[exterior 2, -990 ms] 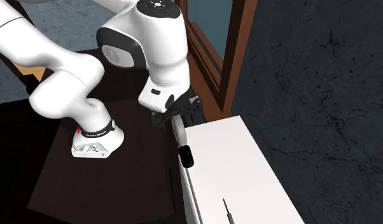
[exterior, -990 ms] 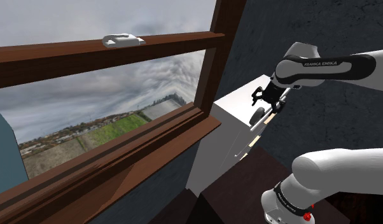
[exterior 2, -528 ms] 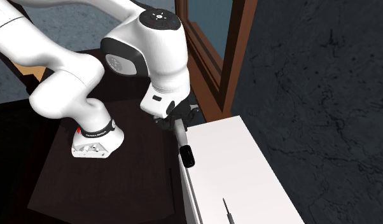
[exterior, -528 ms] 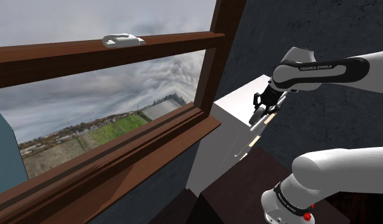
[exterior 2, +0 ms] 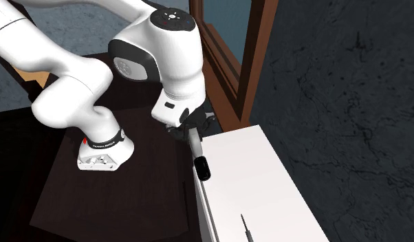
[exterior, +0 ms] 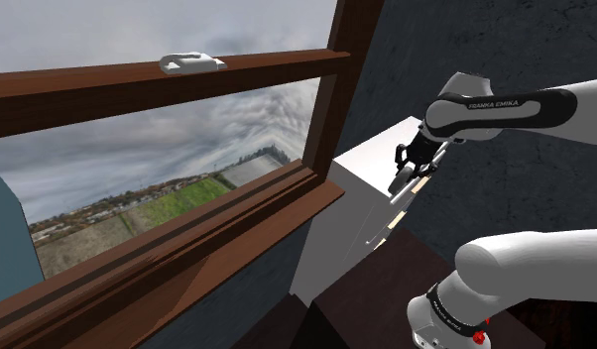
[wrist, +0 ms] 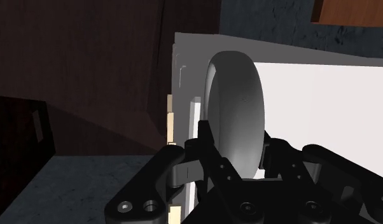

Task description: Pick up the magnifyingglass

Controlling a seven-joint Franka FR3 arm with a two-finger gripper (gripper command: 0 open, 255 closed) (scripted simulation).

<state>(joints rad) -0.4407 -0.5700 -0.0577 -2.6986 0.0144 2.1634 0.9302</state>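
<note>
In the second exterior view the white arm [exterior 2: 164,62] has sunk slightly and settled. Beneath it the gripper [exterior 2: 190,128] — wider a second ago — now clasps the magnifying glass [exterior 2: 197,152] by its grey lens rim at the white cabinet [exterior 2: 260,185]'s left edge, so lifting looks next.

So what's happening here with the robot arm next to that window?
The white Franka arm has its black gripper at the edge of a white cabinet top, beside the wooden-framed window. A grey magnifying glass sits between the two fingers, which look closed against its sides. It is about level with the cabinet's edge, so the grasp seems made but the lift is not yet done.
</note>
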